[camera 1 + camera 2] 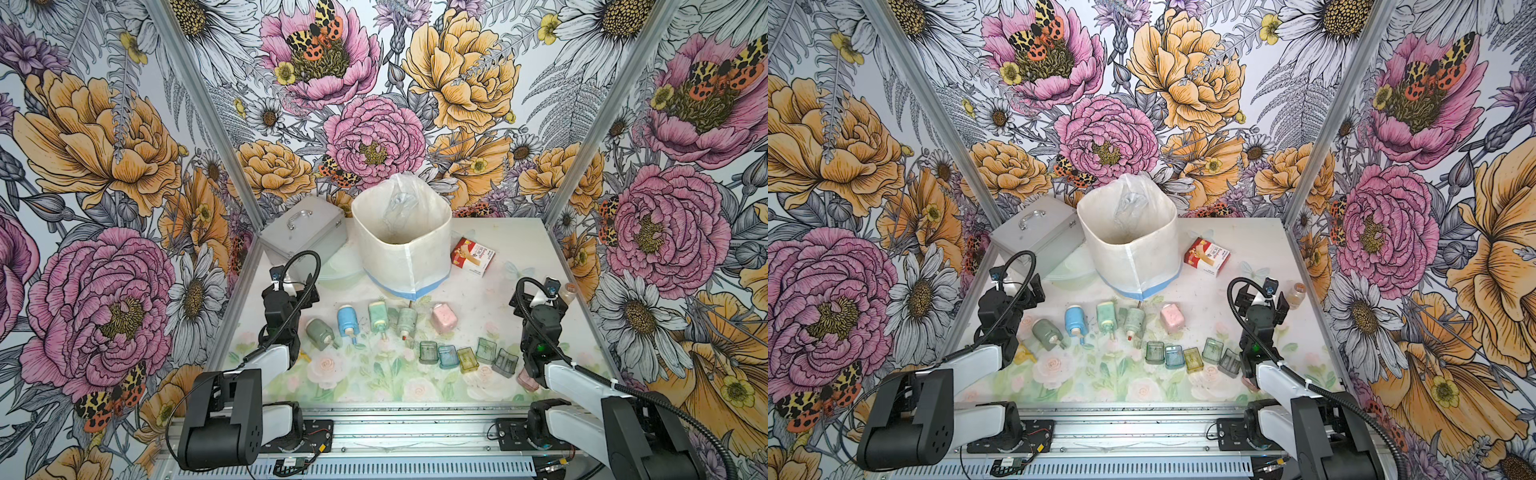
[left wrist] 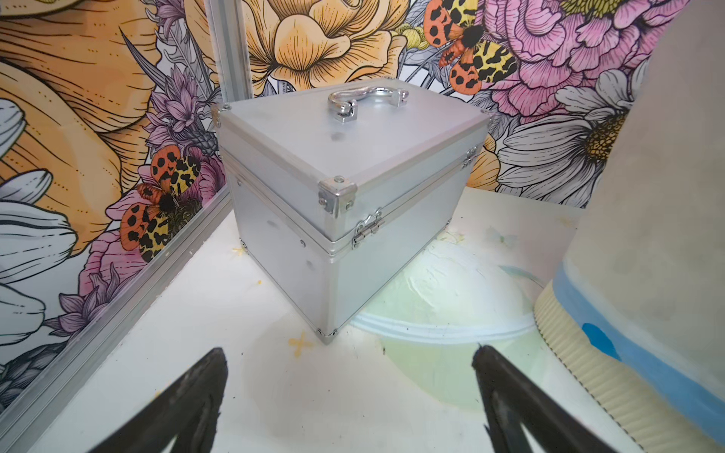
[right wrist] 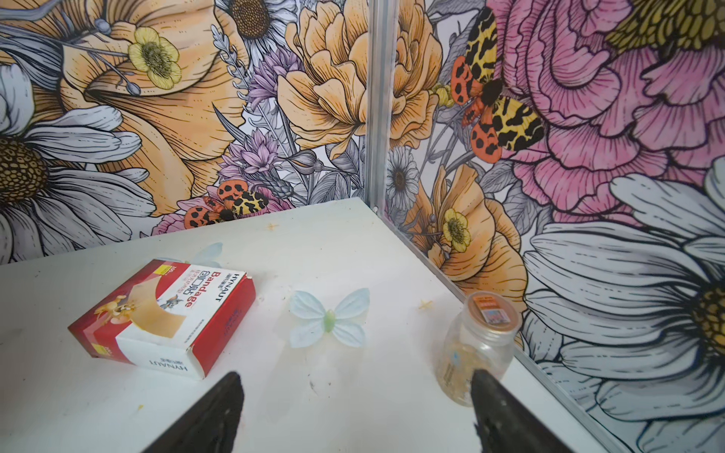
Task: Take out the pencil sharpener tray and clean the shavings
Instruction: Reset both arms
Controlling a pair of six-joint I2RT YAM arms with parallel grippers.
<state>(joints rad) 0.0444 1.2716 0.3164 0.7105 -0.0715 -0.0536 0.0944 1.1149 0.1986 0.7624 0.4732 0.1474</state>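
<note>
**Both claws open & empty; trays lie nearest the R arm**

Overhead view of a flower-papered cell w/ two arms at a white table [image 1: 478,291]. My left gripper [image 2: 350,353] has its jaws spread wide w/ nothing between them. It faces a silver case [image 2: 337,204] in the far left corner. My right gripper [image 3: 356,374] is also spread & empty, aimed at the far right corner between a bandage box [image 3: 164,317] & a small jar [image 3: 480,353].

Five sharpeners [image 1: 378,318] lie on their sides in a row mid-table. Their trays [image 1: 467,359] are out, in a side-to-side row just left of the R wrist, each w/ its long axis approx far-to-near. A pink tray [image 1: 527,380] is partly hidden under that arm. Dark flecks, prob. shavings [image 1: 461,331], dot the table nearby. A lined white bin [image 1: 407,257] stands at centre back.

My read: the R arm is nearer. The trays sit behind & left of where its claw points, so it must swing back inward first.
</note>
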